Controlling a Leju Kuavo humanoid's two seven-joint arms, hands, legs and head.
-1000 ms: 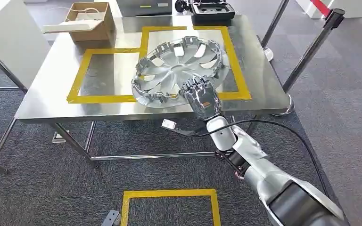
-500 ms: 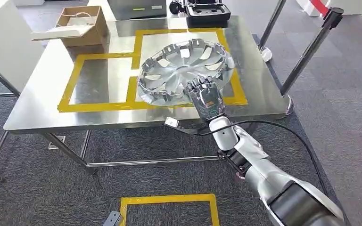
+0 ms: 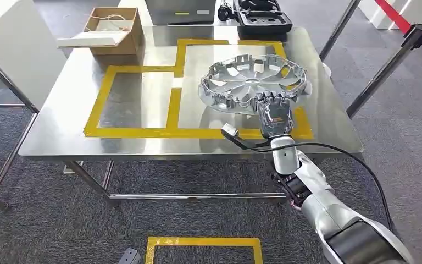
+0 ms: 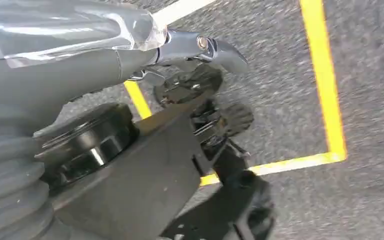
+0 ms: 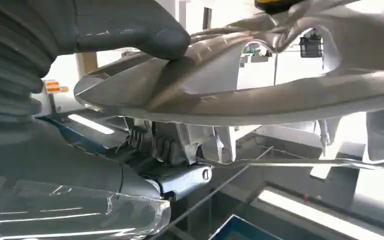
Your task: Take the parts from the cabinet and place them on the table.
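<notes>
1. The right hand (image 3: 273, 114) pinches the silver spoked plastic wheel cover (image 3: 253, 82) at its near rim, over the yellow-taped steel table (image 3: 143, 140);
2. Lower it level inside the tape before loosening the fingers.

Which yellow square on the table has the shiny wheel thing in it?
The right yellow tape square, farther from the cardboard box. The silver wheel cover sits over it, gripped by the right hand. The left square holds nothing.

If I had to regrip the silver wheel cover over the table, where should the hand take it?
Likely the near rim of the wheel cover, from the table's front edge, where the right hand holds it now. The cover is a wide, shallow dish; the right wrist view shows the thumb atop its thin edge.
</notes>
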